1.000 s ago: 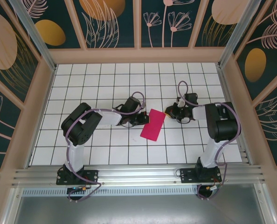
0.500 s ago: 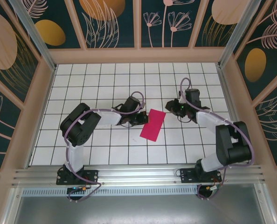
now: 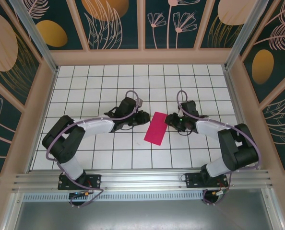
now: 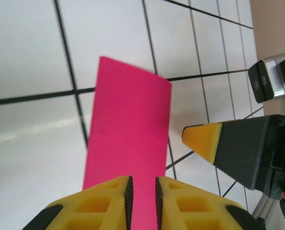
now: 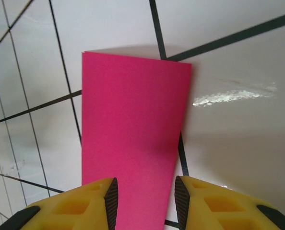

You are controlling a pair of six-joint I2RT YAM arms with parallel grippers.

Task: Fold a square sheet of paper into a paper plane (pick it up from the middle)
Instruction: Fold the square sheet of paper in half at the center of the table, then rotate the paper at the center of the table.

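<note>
Parted by just a narrow slot at the left fingers [image 4: 125, 196], yellow with black pads, and closed on nothing. Poised over one short end of the folded pink paper [image 4: 128, 129], glimpsed through that slot from the left wrist. Spread wider at the right fingers [image 5: 111, 199], likewise clamping nothing, with a broad strip of the paper in sight between them.

Lying flat as a long, narrow rectangle on the white tiled surface [image 3: 104, 86], tilted against the black grid lines and crossing several of them. From above, set near the middle of the surface, between the two sets of fingers, with the left fingers just beside its far left corner and the right fingers just beside its far right corner. No telling whether either pair touches the paper.

In the left wrist view, off to the right, one of the right fingers, yellow-tipped on a black mount, just beside the paper's long edge.

Beyond, walled in by wood-framed panels [image 3: 113, 24] painted dark teal with pale leaves and orange ovals.
</note>
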